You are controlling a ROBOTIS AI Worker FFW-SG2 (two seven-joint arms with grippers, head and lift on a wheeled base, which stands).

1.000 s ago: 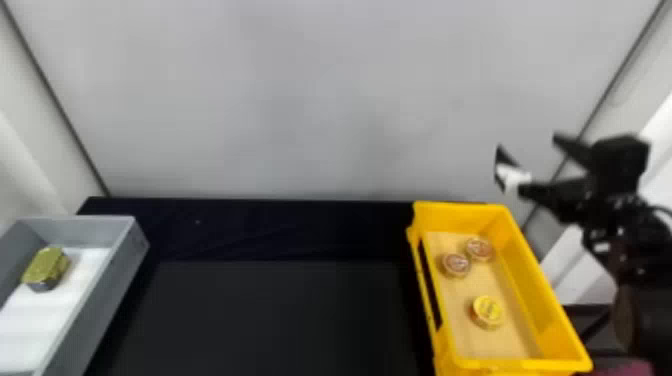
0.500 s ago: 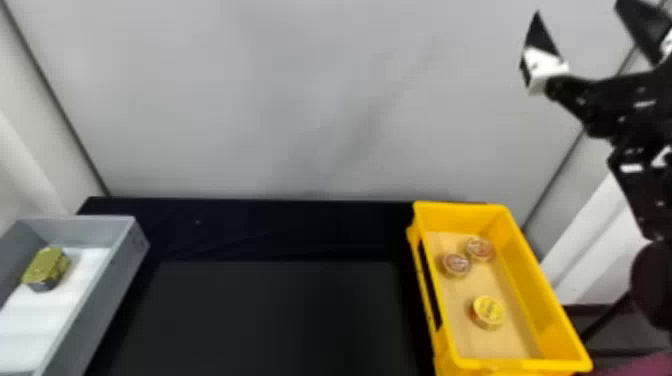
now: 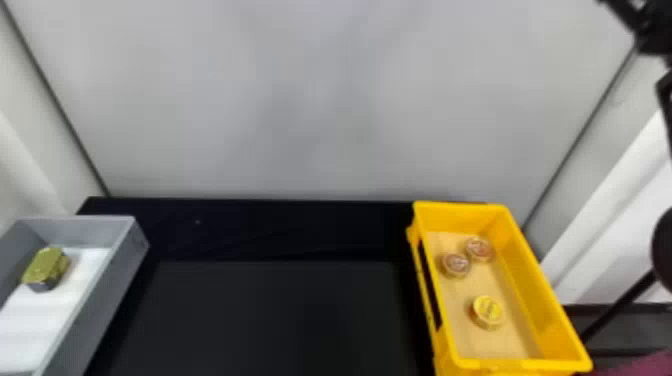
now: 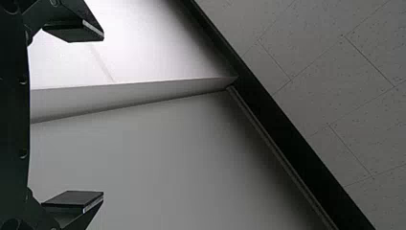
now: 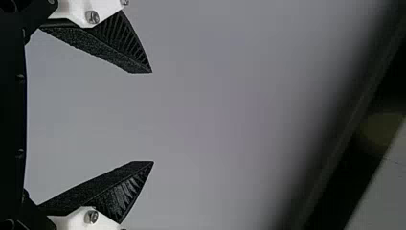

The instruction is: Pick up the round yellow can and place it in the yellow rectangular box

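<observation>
Table (image 3: 280, 320): dark top at six o'clock in the head view, its far edge straight along the foot of the wall (image 3: 320, 125); a wide stretch lies between the bin and the box.
Box (image 3: 545, 290): yellow, at four o'clock, rims raised all round (a long slot opens in its table-side wall).
Can (image 3: 488, 311): yellow, round, inside the box toward its six o'clock end, resting on the tan floor, apart from the walls.
Brown cans (image 3: 455, 265): two, side by side in the box toward ten and eleven o'clock.
Bin (image 3: 107, 305): gray, at eight o'clock, cut by the view's edge; white liner (image 3: 30, 320) inside.
Tin (image 3: 46, 267): gold-lidded, dark-sided, on the liner toward the bin's twelve o'clock end.
Right gripper (image 3: 655, 30): at two o'clock, well apart from the box; its fingers stand spread in the wrist view.
Left gripper (image 4: 103, 115): fingers wide apart, wall and ceiling (image 4: 344, 96) beyond them.
</observation>
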